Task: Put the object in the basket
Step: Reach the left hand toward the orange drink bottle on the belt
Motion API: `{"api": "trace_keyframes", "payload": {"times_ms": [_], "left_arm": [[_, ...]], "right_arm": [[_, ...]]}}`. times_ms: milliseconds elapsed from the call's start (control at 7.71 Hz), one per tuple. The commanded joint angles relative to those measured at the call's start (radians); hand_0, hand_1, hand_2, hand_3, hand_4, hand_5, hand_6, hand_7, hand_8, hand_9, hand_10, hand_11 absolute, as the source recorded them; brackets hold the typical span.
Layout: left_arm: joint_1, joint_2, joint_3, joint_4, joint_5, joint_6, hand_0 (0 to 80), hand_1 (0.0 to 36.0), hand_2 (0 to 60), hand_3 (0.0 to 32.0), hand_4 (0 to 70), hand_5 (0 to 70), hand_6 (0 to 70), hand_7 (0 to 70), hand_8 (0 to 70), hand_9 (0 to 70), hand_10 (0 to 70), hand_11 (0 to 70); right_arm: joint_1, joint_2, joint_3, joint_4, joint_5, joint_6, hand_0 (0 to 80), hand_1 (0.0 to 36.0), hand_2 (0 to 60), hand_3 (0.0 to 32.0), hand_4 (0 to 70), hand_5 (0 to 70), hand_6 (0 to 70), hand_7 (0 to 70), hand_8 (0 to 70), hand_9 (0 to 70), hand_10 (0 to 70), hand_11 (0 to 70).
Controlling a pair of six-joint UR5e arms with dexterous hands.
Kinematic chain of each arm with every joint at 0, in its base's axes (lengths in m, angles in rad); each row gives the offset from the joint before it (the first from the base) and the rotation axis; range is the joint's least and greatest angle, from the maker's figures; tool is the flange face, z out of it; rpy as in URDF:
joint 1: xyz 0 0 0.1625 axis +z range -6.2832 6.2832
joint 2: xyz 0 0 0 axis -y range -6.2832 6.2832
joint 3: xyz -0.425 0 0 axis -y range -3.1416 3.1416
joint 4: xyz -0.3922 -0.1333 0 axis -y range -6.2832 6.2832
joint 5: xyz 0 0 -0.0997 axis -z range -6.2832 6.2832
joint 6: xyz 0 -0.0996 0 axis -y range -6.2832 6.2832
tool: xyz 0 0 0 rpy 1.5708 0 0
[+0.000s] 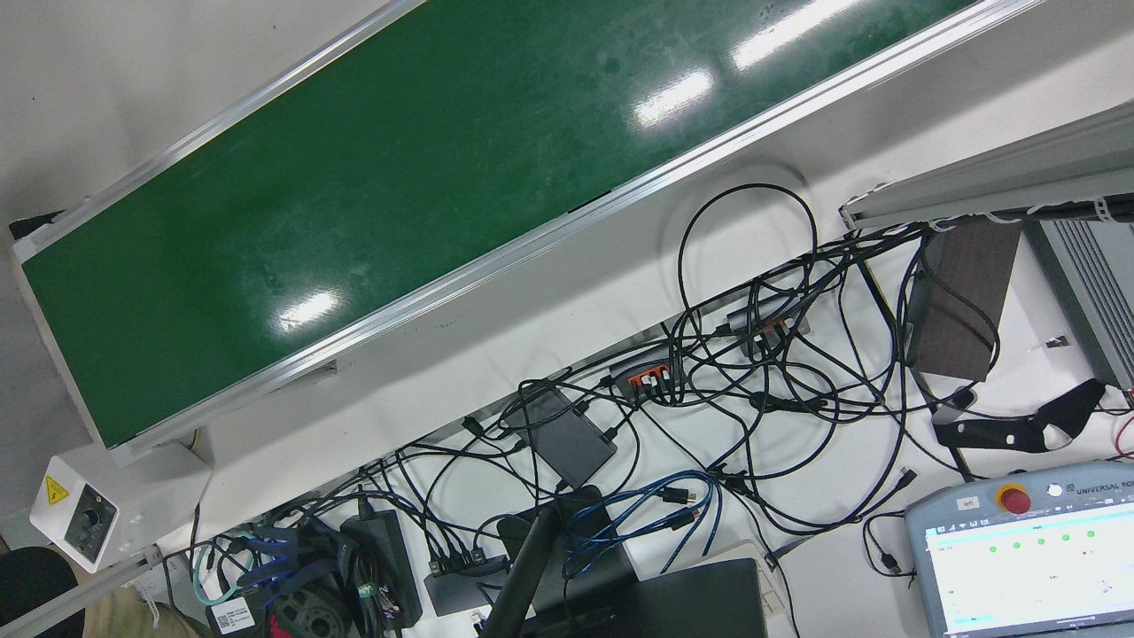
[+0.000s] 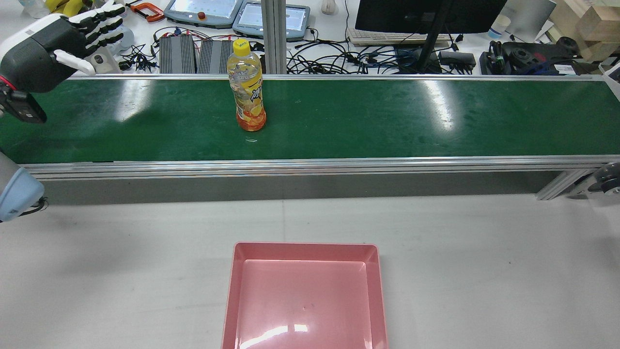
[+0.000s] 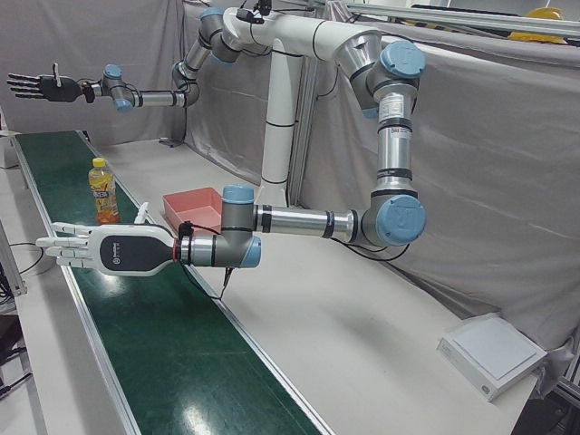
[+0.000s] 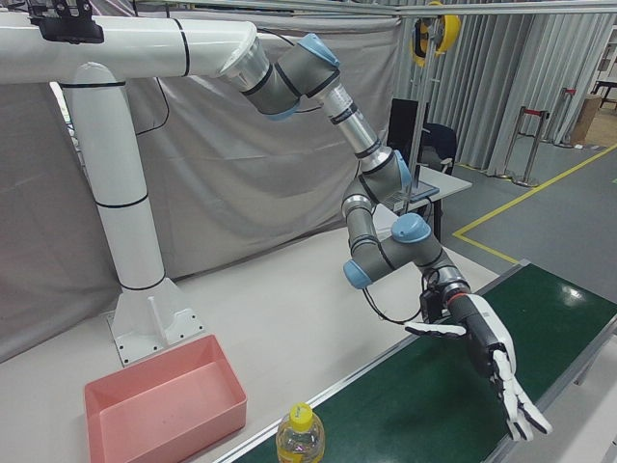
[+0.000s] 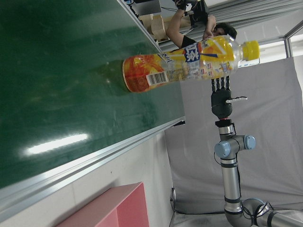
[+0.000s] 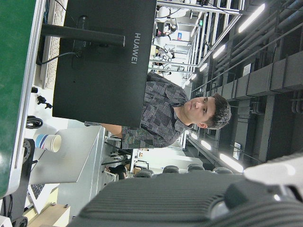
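A drink bottle point(image 2: 248, 87) with a yellow cap and orange label stands upright on the green conveyor belt point(image 2: 387, 116). It also shows as the bottle point(image 3: 103, 192), point(image 4: 301, 439), point(image 5: 184, 64). My left hand point(image 2: 58, 46) hovers open over the belt's left end, fingers stretched out, well apart from the bottle. The same left hand point(image 3: 100, 252), point(image 4: 487, 362) holds nothing. My right hand point(image 3: 41, 86) is open, held high beyond the bottle, far along the belt; the left hand view shows this right hand point(image 5: 221, 94) behind the bottle. The pink basket point(image 2: 305, 248) sits empty on the white table.
Cables, power bricks and teach pendants point(image 2: 208, 9) lie behind the belt, with a monitor point(image 2: 426, 14). A person point(image 6: 161, 113) stands behind that monitor. The belt's aluminium rail point(image 2: 310, 165) runs between belt and table. The front view shows bare belt point(image 1: 399, 177) and cables.
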Motion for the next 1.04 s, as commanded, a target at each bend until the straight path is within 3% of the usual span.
{"api": "trace_keyframes", "payload": {"times_ms": [0,908], "left_arm": [[0.041,-0.062,0.01,0.03,-0.002,0.039,48.7,3.7,0.0,0.0,15.3,7.8,0.0,0.0,4.6,8.9,6.7,10.6],[0.118,-0.129,0.052,-0.007,-0.002,0.058,48.0,3.1,0.0,0.0,15.1,7.0,0.0,0.0,4.6,9.0,7.2,11.2]], "right_arm": [[0.0,0.0,0.0,0.0,0.0,0.0,0.0,0.0,0.0,0.0,0.0,0.0,0.0,0.0,0.0,0.0,0.0,0.0],[0.0,0.0,0.0,0.0,0.002,0.0,0.0,0.0,0.0,0.0,0.0,0.0,0.0,0.0,0.0,0.0,0.0,0.0]]}}
